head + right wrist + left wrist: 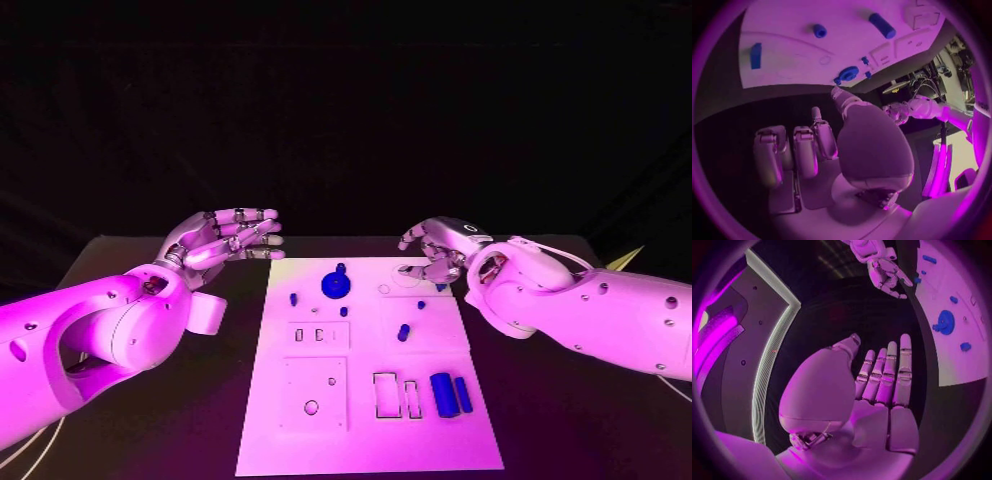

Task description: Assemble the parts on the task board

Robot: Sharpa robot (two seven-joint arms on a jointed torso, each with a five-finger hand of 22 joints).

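Observation:
The white task board (368,420) lies in the middle of the black table. On it are a blue round disc (335,285), a blue cylinder (444,393) beside a thin blue bar (463,393), and several small blue pieces such as a peg (404,332). My left hand (224,238) hovers off the board's far left corner, fingers straight and apart, holding nothing. My right hand (440,250) hangs over the board's far right corner, fingers pointing down, with nothing between them. The right wrist view shows the right hand (817,150), the cylinder (881,25) and the disc (847,75).
The board has rectangular recesses (387,394) and a plate with an oval hole (312,407) near its front. Bare black table (577,430) lies on both sides of the board. In the left wrist view the left hand (873,385) lies beside the board's edge (954,365).

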